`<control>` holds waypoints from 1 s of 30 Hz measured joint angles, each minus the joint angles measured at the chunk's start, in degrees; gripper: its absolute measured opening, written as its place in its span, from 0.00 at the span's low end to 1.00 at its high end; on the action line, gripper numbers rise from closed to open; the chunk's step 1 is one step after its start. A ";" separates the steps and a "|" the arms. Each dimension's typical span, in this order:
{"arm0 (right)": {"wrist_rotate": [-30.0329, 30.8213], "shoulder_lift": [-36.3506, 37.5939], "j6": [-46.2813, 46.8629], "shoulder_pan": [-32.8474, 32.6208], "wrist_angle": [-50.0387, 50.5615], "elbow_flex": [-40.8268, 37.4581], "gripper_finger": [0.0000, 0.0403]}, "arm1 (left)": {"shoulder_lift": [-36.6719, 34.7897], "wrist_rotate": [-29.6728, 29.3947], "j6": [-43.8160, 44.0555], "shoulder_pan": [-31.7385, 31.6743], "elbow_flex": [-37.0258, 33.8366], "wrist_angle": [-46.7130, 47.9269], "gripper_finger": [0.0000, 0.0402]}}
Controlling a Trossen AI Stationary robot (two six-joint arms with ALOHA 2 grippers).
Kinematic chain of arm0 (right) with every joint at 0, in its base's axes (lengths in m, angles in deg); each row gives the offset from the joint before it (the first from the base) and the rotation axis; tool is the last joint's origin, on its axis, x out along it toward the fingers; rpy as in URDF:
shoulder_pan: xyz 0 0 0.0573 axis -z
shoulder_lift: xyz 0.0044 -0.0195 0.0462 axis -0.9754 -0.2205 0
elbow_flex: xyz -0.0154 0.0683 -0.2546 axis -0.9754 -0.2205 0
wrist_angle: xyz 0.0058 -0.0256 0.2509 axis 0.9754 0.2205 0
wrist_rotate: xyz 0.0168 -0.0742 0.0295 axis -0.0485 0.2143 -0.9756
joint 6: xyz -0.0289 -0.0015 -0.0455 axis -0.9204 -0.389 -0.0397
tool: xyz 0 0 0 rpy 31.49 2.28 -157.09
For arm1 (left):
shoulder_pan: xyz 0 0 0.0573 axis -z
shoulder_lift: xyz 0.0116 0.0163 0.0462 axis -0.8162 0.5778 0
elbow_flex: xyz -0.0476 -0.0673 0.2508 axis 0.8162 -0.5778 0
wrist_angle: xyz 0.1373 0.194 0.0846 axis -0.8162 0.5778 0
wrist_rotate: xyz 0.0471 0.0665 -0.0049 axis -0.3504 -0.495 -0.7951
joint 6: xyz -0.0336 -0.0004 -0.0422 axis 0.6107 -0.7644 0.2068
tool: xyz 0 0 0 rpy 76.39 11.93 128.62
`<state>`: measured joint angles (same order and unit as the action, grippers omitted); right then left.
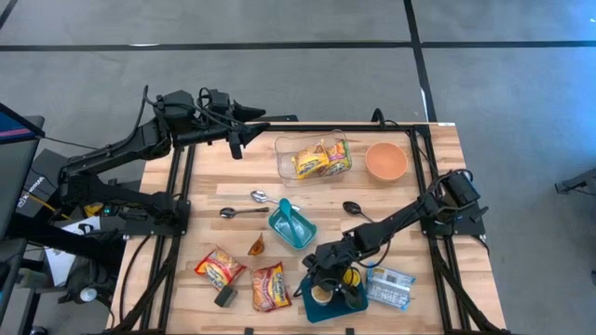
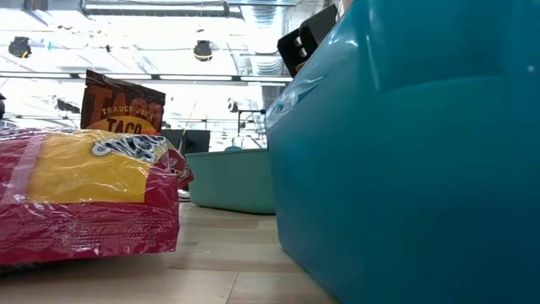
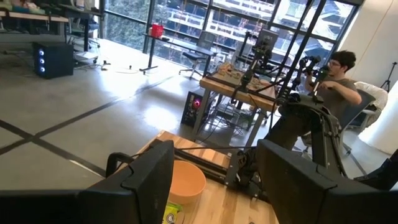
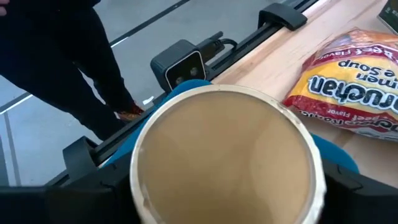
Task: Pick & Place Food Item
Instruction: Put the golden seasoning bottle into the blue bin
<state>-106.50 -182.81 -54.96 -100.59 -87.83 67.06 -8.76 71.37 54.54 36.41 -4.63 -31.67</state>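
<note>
A round tan-topped cup [image 4: 227, 155] stands in a teal tray [image 1: 317, 310] near the table's front edge; in the high view the cup [image 1: 321, 294] is just below my right gripper [image 1: 321, 275]. The right gripper [image 4: 227, 205] slants down, one finger on each side of the cup. A second, yellow cup [image 1: 352, 277] sits beside it in the tray. Ramen packets lie left of the tray [image 1: 271, 286] [image 1: 220, 268]. My left gripper [image 1: 237, 141] hangs open, high above the far left edge, holding nothing [image 3: 214, 180]. My right gripper has the cup's two opposite sides [image 4: 138, 180] between its widely spread fingers [image 4: 81, 193], slanting down from the table's right. The cup stays upright, top up, over the teal tray. Whether its bottom rests on the tray is hidden by the cup.
A clear box with ramen packets [image 1: 315, 158] and an orange bowl [image 1: 386, 160] stand at the far side. Spoons [image 1: 259, 196] [image 1: 352, 208], a small teal container [image 1: 291, 225] and a taco packet [image 1: 256, 245] lie mid-table. A blue-white packet [image 1: 389, 287] lies right of the tray.
</note>
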 joint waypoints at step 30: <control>1.75 0.04 -1.60 0.59 3.15 0.03 0.72 | 0.00 0.01 0.01 0.00 -0.02 -0.01 0.56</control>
<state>-104.74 -182.77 -56.57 -100.00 -84.68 67.08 -8.76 71.38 54.55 36.40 -4.65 -31.68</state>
